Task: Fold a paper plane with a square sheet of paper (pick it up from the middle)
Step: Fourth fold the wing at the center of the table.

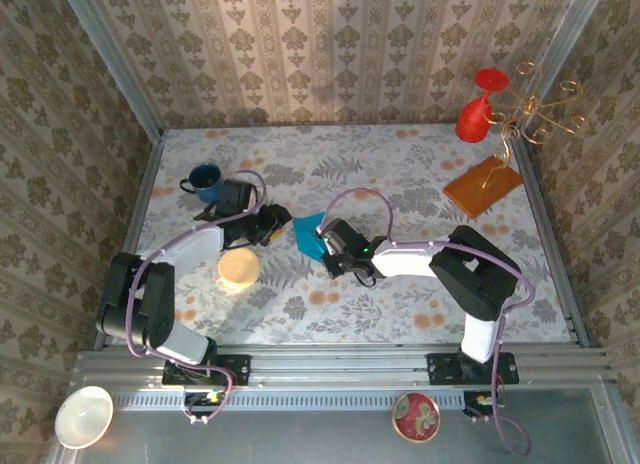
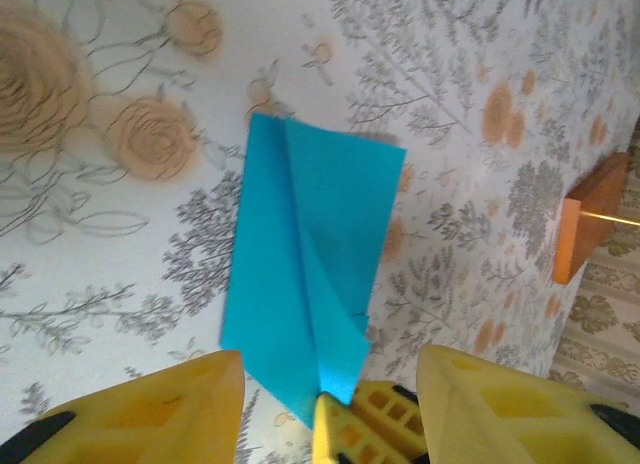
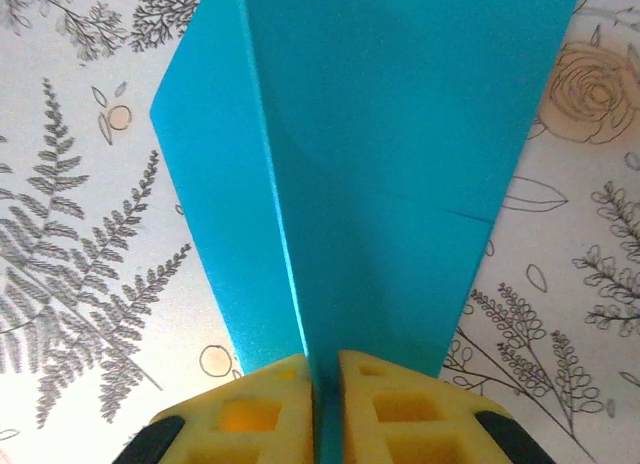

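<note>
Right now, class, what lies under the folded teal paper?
The floral tablecloth shows beside the folded teal paper, pinched at one end by the right claw. The cloth directly beneath is covered, so anything there cannot be seen.

The top camera is looking steeply down from above and behind the arm bases, taking in the whole flowered table (image 1: 300, 309) from far off. The left wrist camera is peering out past the left gripper (image 2: 330, 354), facing across the table toward the orange board (image 2: 590, 224), fairly near the blue paper (image 2: 300, 244). The right wrist camera is pressing close over the right gripper (image 3: 322, 369), looking along that paper. All three views are sharing it.
</note>
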